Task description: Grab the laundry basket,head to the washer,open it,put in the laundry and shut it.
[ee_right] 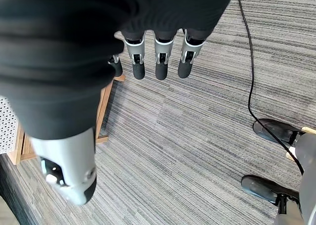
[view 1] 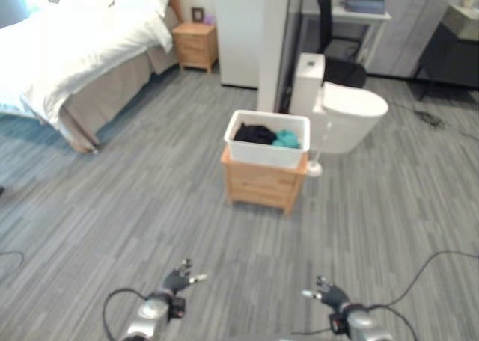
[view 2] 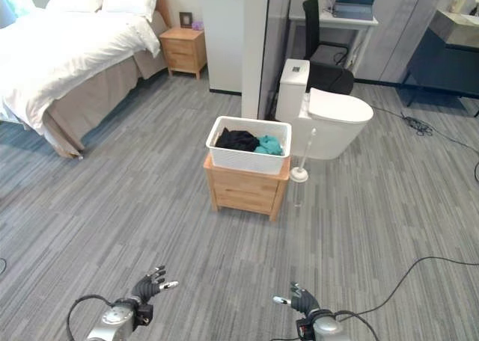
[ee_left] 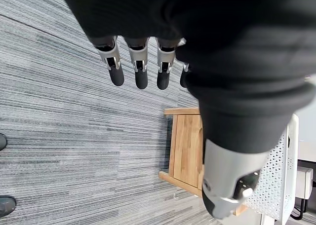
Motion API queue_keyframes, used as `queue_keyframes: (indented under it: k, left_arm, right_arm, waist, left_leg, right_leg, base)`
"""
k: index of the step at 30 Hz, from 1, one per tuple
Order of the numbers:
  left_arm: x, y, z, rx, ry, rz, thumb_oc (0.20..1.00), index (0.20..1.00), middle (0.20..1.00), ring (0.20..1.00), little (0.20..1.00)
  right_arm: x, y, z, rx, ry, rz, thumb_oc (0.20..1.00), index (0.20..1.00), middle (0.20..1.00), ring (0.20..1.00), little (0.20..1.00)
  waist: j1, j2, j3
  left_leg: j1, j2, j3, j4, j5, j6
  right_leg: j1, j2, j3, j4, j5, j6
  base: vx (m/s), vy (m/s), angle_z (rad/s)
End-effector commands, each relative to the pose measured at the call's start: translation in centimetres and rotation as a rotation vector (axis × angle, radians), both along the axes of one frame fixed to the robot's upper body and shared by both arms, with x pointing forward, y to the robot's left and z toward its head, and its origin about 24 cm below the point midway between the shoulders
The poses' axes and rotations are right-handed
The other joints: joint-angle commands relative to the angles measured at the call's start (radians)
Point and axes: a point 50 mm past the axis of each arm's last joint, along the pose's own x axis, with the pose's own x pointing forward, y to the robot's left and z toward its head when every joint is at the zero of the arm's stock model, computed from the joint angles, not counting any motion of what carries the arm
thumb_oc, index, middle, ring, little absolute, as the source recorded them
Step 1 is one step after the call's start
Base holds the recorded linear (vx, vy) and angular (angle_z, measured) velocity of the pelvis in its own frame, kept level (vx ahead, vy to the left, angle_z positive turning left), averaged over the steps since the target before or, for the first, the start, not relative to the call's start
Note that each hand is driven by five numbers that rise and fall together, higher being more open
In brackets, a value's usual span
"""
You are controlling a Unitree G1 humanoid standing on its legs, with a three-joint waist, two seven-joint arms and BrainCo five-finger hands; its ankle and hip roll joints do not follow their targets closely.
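A white perforated plastic laundry basket (view 2: pixel 248 154) holding a black garment (view 2: pixel 236 140) and a teal garment (view 2: pixel 270 144) sits on top of a low light-wood cabinet (view 2: pixel 245 186) on the grey plank floor (view 2: pixel 135 214). Just beyond the cabinet stands a white toilet with its lid shut (view 2: pixel 323 114), with a white toilet brush in its holder (view 2: pixel 301 169) between the two, and a bed with white bedding (view 2: pixel 71 49) lies well off to the cabinet's left. Nearer the camera than the cabinet, well apart from it, the left hand (view 2: pixel 147 286) and the right hand (view 2: pixel 300 300) hang above the floor with straight, spread fingers, holding nothing.
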Motion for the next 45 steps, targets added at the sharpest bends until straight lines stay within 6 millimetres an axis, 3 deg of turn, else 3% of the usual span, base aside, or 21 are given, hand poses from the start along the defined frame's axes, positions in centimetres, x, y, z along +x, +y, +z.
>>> queue_keyframes:
  k: [1,31,39,43,44,45]
  left_arm:
    - [2.1,0.8,1.3,0.033,-0.084,-0.018,1.000,1.000,1.000,1.000,1.000]
    - [2.5,0.7,1.5,0.029,-0.092,-0.009,1.000,1.000,1.000,1.000,1.000]
    - [3.5,0.7,2.0,0.025,-0.116,-0.002,1.000,1.000,1.000,1.000,1.000]
    - [3.6,0.6,2.2,0.015,-0.124,-0.005,1.000,1.000,1.000,1.000,1.000]
    - [4.0,0.4,2.6,0.002,-0.144,-0.009,1.000,1.000,1.000,1.000,1.000]
    - [4.1,0.4,2.6,0.002,-0.144,-0.009,1.000,1.000,1.000,1.000,1.000]
  right_arm:
    - [0.5,1.0,0.2,0.023,-0.041,0.031,1.000,1.000,1.000,1.000,1.000]
    - [0.6,0.3,0.3,0.023,-0.040,-0.005,1.000,1.000,1.000,1.000,1.000]
    - [0.7,0.2,0.3,0.032,-0.034,-0.020,1.000,1.000,1.000,1.000,1.000]
    - [0.5,0.4,0.2,0.038,-0.027,-0.007,1.000,1.000,1.000,1.000,1.000]
    - [0.3,0.3,0.2,0.039,-0.026,-0.005,1.000,1.000,1.000,1.000,1.000]
    - [0.3,0.3,0.2,0.039,-0.026,-0.005,1.000,1.000,1.000,1.000,1.000]
  waist:
    - [-0.002,-0.075,-0.031]
    - [-0.006,-0.073,-0.025]
    - [-0.007,-0.065,-0.001]
    - [-0.009,-0.072,0.023]
    - [-0.009,-0.080,0.059]
    - [-0.012,-0.078,0.056]
  left_leg:
    - [-0.011,0.049,-0.060,-0.055,0.011,-0.055]
    - [-0.003,0.057,-0.059,-0.055,0.012,-0.061]
    - [0.001,0.101,-0.057,-0.055,0.036,-0.090]
    - [-0.036,0.128,-0.055,0.069,0.012,-0.110]
    - [-0.122,0.131,-0.061,0.234,0.062,-0.117]
    - [-0.130,0.131,-0.064,0.242,0.059,-0.118]
  right_leg:
    - [0.029,-0.117,0.012,0.005,-0.069,0.100]
    - [0.032,-0.107,0.012,0.005,-0.074,0.093]
    - [0.036,-0.071,0.026,0.005,-0.092,0.064]
    - [0.046,-0.044,0.044,0.028,-0.110,0.033]
    - [0.046,-0.033,0.055,0.057,-0.118,0.012]
    - [0.043,-0.032,0.052,0.058,-0.118,0.012]
  base:
    - [0.00,0.000,0.00]
    - [0.00,-0.008,0.00]
    - [0.01,-0.126,0.00]
    - [0.01,-0.176,0.00]
    - [-0.04,-0.128,-0.06]
    - [-0.06,-0.202,-0.05]
